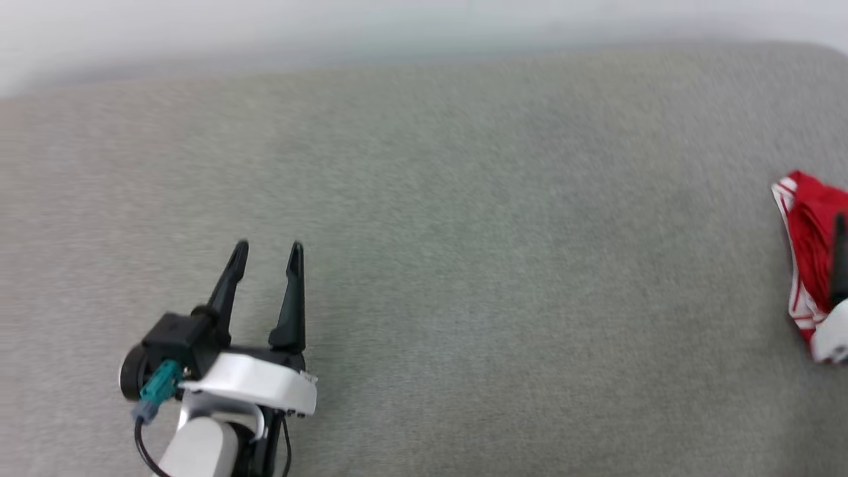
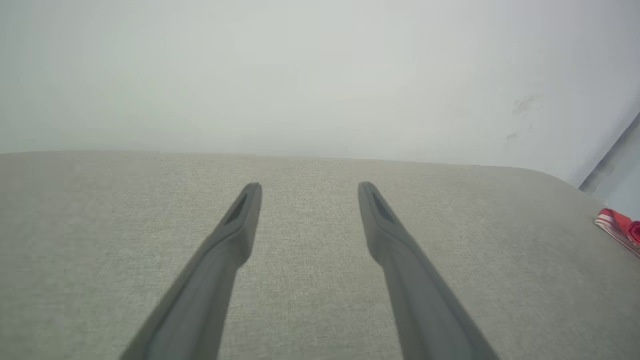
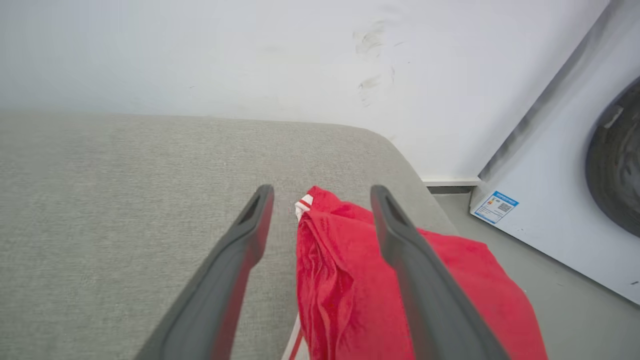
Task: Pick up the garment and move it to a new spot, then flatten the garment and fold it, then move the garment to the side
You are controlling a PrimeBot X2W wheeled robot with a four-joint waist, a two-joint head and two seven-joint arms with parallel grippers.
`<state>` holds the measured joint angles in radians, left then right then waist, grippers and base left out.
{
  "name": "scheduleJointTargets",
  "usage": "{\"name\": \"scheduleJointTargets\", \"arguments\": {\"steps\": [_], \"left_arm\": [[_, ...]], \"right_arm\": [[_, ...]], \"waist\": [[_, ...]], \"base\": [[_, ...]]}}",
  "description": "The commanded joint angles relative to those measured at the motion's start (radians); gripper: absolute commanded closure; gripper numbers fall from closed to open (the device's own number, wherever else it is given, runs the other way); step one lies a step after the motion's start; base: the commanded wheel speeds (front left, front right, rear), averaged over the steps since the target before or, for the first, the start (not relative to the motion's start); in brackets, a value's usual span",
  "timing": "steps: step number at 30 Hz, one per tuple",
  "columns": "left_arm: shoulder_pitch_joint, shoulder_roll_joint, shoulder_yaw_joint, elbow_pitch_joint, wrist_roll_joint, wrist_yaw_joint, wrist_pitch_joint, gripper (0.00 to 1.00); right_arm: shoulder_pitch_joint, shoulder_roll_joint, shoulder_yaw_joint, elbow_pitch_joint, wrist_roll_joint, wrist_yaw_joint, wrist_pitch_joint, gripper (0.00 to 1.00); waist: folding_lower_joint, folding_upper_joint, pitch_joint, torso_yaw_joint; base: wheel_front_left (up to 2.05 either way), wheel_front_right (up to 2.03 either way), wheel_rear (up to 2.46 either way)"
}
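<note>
The garment (image 1: pixel 808 225) is a bunched red heap with red-white striped trim, lying at the right edge of the grey upholstered surface (image 1: pixel 464 232). My right gripper (image 3: pixel 322 189) is open just above it, and the red cloth (image 3: pixel 345 280) lies between and under its spread fingers, not pinched. One of those dark fingers (image 1: pixel 839 258) shows over the heap at the head view's right border. My left gripper (image 1: pixel 268 246) stands open over bare fabric at the lower left, far from the garment. In the left wrist view its fingers (image 2: pixel 245 220) are apart, and the garment's trim (image 2: pixel 620 224) shows far right.
A white wall (image 3: pixel 250 50) runs behind the grey surface. Past the surface's right end is grey floor (image 3: pixel 550 295) and a white appliance (image 3: pixel 550 190) with a dark round door and a blue label. Wide bare fabric lies between the two grippers.
</note>
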<state>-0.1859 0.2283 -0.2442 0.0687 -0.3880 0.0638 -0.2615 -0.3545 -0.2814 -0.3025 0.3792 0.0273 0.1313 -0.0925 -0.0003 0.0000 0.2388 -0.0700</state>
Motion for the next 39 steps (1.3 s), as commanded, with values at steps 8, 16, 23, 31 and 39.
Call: {"name": "scheduleJointTargets", "arguments": {"steps": [8,16,23,31,39], "left_arm": [[0.096,-0.032,0.049,0.049,0.006,-0.001,-0.003,0.0],[0.17,-0.023,0.059,0.088,0.032,-0.016,-0.003,0.0],[0.214,-0.021,0.053,0.084,0.051,-0.015,-0.003,0.0],[0.247,-0.026,0.046,0.08,0.055,-0.011,-0.003,0.0],[0.242,-0.02,0.039,0.088,0.049,-0.016,-0.003,0.0]], "right_arm": [[0.214,0.165,0.069,-0.241,-0.008,-0.001,0.072,0.0],[0.392,0.226,0.132,-0.454,0.031,-0.001,0.146,0.0],[0.52,0.232,0.139,-0.58,0.072,-0.001,0.194,0.0],[0.601,0.232,0.13,-0.647,0.122,-0.001,0.219,0.0],[0.6,0.232,0.136,-0.657,0.124,-0.001,0.233,0.0]], "waist": [[0.0003,0.0,-0.158,0.126],[0.0003,0.0,-0.247,0.158],[0.0003,0.0,-0.283,0.15],[0.0003,0.0,-0.308,0.14],[0.0003,0.0,-0.315,0.137]], "base": [[0.0,0.0,0.0],[0.0,0.0,0.0],[0.0,0.0,0.0],[0.0,0.0,0.0],[0.0,0.0,0.0]]}}
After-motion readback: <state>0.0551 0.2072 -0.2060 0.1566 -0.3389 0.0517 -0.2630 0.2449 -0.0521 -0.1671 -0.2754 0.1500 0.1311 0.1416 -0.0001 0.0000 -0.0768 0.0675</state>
